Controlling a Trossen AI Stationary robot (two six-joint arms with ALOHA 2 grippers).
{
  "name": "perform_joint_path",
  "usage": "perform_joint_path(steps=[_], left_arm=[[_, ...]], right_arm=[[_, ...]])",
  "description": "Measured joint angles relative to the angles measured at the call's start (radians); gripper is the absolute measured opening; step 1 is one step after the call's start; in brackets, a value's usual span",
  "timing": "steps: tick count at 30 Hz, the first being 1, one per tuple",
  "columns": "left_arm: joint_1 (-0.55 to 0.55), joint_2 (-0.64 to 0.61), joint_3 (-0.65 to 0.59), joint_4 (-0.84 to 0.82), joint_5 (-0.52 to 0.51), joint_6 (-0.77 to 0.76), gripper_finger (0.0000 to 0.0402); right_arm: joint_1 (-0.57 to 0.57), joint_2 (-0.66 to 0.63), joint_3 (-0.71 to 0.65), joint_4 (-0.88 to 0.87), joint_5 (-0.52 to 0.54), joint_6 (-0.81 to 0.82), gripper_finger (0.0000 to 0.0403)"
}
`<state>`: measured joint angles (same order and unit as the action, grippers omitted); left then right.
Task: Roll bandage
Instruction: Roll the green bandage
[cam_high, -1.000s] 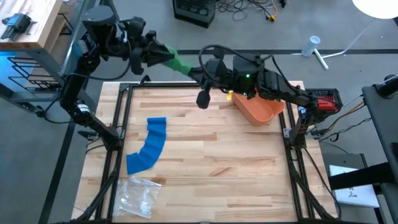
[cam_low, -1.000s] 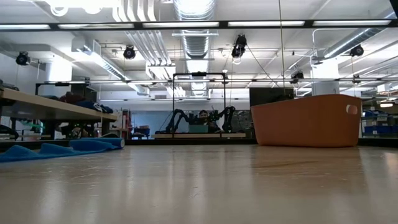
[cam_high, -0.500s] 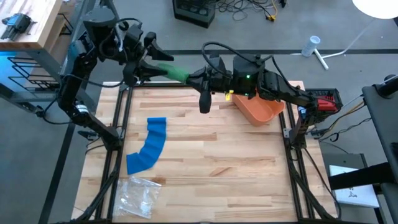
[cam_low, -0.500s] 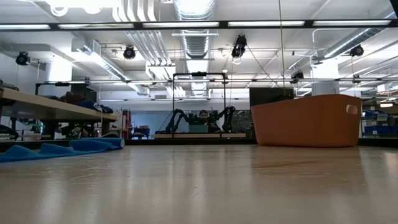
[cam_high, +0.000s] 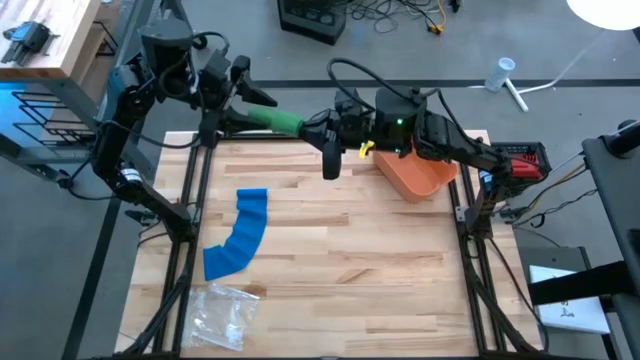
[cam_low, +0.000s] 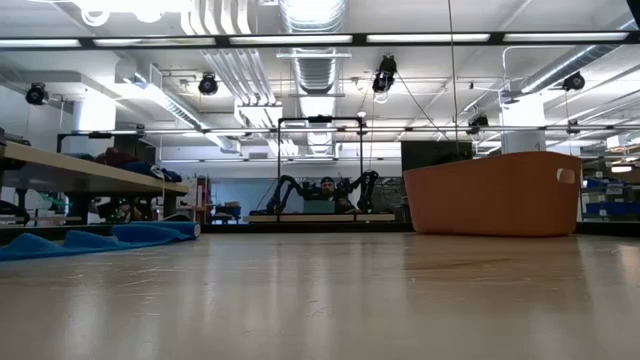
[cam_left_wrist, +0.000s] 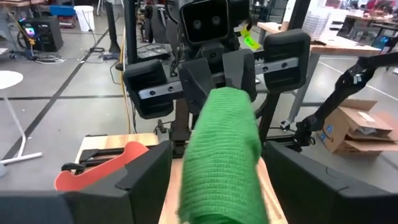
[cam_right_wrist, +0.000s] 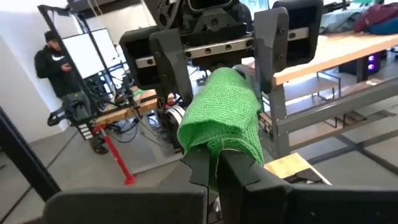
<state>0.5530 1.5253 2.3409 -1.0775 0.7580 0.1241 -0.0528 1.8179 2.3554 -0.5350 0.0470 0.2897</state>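
A green bandage roll (cam_high: 275, 121) hangs in the air over the table's far edge, lying level between my two arms. My right gripper (cam_high: 320, 128) is shut on its right end. My left gripper (cam_high: 250, 112) is open, with a finger on each side of the roll's left end (cam_left_wrist: 221, 162). The right wrist view shows those fingers flanking the roll (cam_right_wrist: 224, 112). A blue bandage (cam_high: 240, 235) lies unrolled as a curved strip on the table's left half, also seen in the low view (cam_low: 90, 240). My right gripper pinches the green roll's right end (cam_right_wrist: 219, 142) between its two shut fingers (cam_right_wrist: 200, 167). The fingers come level from the table's right and point along the roll. The roll is lifted clear of the table and sticks out level toward the left gripper.
An orange bin (cam_high: 420, 175) stands at the table's far right, also seen in the low view (cam_low: 490, 195). A clear plastic bag (cam_high: 225, 312) lies near the front left corner. A dark metal frame (cam_high: 195, 200) runs along the table's edges. A person stands in the room beyond (cam_right_wrist: 59, 62).
My left gripper has opened and let go of the green roll's left end; its fingers now stand apart on either side. Both wrists have rolled. The roll has turned about its length in the right gripper's hold and stays level over the far edge.
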Motion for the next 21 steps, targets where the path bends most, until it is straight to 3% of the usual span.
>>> perform_joint_path(steps=[7, 15, 21], left_arm=[[0.0, 0.003, 0.0, 0.003, -0.113, -0.013, 0.0248], [0.0, 0.011, 0.0, 0.005, -0.125, -0.058, 0.0256], [0.0, 0.011, -0.002, 0.006, -0.124, -0.057, 0.0246]], right_arm=[[-0.002, 0.0, 0.0, -0.016, 0.006, -0.018, 0.0003], [0.002, 0.0, -0.002, -0.132, -0.013, -0.15, 0.0003], [0.0, 0.0, -0.002, -0.135, -0.006, -0.117, 0.0003]])
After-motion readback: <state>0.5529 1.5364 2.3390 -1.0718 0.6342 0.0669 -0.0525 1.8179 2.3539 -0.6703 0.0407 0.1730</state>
